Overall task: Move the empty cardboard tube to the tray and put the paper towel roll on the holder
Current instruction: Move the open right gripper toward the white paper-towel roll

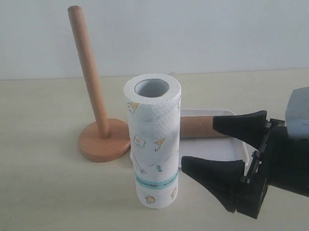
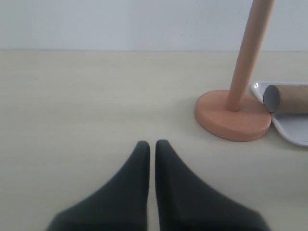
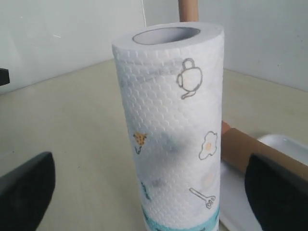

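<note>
The paper towel roll (image 1: 154,141) stands upright on the table, white with small cartoon prints and a teal band. My right gripper (image 1: 198,143) is open just to its right, fingers pointing at it. In the right wrist view the roll (image 3: 173,134) stands between the wide-apart fingers (image 3: 24,187), touching neither. The empty cardboard tube (image 1: 198,126) lies in the white tray (image 1: 232,152) behind the roll. The wooden holder (image 1: 103,141) stands at the left with its pole bare. My left gripper (image 2: 152,143) is shut and empty over bare table, left of the holder (image 2: 233,115).
The tube's end (image 2: 284,98) and the tray's corner (image 2: 293,132) lie right beside the holder's base. A pale wall runs behind the table's far edge. Bare tabletop stretches left of the holder and in front of the roll.
</note>
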`<state>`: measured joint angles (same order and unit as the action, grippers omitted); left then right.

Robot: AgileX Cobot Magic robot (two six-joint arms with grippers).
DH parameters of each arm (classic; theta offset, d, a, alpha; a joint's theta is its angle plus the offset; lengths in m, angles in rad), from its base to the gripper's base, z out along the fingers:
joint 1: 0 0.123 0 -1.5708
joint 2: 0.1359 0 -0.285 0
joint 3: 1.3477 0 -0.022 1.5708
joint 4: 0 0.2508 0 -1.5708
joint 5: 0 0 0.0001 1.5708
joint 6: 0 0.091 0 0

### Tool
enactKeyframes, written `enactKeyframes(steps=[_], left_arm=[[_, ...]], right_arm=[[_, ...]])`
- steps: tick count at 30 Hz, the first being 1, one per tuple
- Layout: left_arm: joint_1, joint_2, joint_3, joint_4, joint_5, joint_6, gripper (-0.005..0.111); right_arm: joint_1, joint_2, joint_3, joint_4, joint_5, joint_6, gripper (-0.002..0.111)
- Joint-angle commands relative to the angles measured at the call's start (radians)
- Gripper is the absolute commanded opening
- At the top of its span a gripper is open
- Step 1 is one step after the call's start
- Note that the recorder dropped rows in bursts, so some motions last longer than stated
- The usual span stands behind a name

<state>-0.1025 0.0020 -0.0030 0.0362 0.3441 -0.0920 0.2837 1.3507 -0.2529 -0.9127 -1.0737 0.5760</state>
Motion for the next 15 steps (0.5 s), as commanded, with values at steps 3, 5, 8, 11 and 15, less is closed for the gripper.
enactKeyframes(steps=[3, 5, 8, 11, 15], left_arm=[[0.003, -0.002, 0.003, 0.007, 0.0, 0.005, 0.004], [0.003, -0.002, 0.003, 0.007, 0.0, 0.005, 0.004], [0.003, -0.002, 0.003, 0.007, 0.0, 0.005, 0.004], [0.003, -0.002, 0.003, 0.007, 0.0, 0.005, 0.004], [0.003, -0.002, 0.003, 0.007, 0.0, 0.005, 0.004]], right_arm=[[0.149, 0.076, -0.042, 0.143, 0.029, -0.161, 0.101], [0.21, 0.129, -0.065, 0.258, 0.054, -0.268, 0.101], [0.251, 0.195, -0.1, 0.353, 0.051, -0.322, 0.101], [0.265, 0.252, -0.143, 0.359, 0.051, -0.317, 0.101], [0.275, 0.33, -0.204, 0.35, 0.049, -0.303, 0.101]])
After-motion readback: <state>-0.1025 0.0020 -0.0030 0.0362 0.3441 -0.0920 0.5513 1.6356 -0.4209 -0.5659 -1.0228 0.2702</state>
